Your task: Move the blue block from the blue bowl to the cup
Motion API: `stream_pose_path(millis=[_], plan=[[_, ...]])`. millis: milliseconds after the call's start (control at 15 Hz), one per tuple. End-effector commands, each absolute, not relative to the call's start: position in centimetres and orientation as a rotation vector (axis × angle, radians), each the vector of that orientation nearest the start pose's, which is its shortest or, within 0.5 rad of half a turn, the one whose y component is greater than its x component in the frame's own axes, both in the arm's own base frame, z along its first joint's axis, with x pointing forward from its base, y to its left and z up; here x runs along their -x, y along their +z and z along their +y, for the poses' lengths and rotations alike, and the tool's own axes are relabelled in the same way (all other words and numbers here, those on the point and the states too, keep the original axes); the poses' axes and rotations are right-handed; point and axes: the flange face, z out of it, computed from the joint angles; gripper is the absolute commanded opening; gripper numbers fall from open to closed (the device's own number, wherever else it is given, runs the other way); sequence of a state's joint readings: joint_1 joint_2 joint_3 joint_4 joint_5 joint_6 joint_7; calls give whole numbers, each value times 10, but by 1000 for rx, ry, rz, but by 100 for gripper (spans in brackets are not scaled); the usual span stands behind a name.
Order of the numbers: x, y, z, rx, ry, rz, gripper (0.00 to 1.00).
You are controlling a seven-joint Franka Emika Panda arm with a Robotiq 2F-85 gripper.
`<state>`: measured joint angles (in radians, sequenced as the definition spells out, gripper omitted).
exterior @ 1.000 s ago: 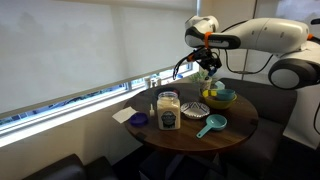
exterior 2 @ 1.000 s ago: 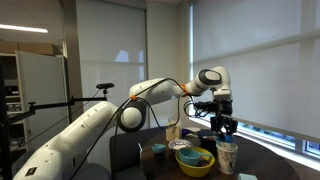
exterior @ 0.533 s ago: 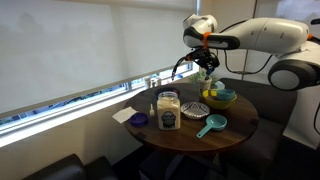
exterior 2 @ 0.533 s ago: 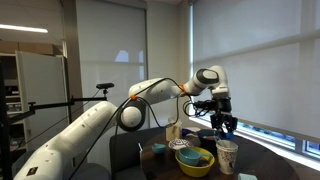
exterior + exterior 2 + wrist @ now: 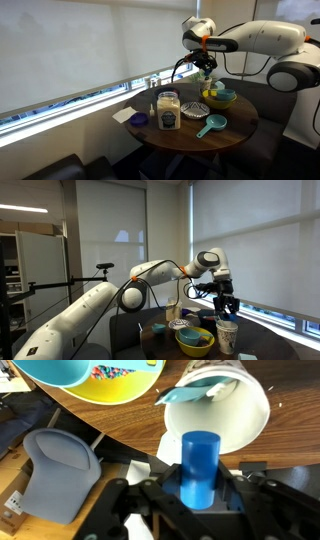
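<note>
franka's end effector (image 5: pixel 199 488) grips the blue block (image 5: pixel 199 460), long axis pointing down, clear of the blue bowl (image 5: pixel 105 382). the cup (image 5: pixel 245 415) stands on the tabletop (image 5: pixel 130 425) just below & slightly ahead, mouth up; block looks nearly over its rim.

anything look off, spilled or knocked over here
Only a small spill stands out. A few small white grains lie on the table by the cup, the cup stands upright, and the blue block sits straight in the gripper close to the cup.
</note>
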<state>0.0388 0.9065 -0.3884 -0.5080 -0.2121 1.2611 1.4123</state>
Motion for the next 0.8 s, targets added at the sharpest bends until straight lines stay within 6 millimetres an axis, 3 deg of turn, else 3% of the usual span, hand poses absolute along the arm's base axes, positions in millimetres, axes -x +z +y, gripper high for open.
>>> stream_pose_path(millis=[0, 67, 133, 200, 533, 600, 733], plan=[[-726, 517, -116, 2401, -439, 2667, 13], [-726, 518, -112, 2400, -434, 2661, 14], [-726, 519, -110, 2402, -430, 2655, 63], [-724, 520, -105, 2403, -408, 2646, 64], [-724, 535, -96, 2368, -459, 2625, 97], [-724, 545, -94, 2344, -492, 2608, 100], [-719, 585, -85, 2274, -612, 2517, 100]])
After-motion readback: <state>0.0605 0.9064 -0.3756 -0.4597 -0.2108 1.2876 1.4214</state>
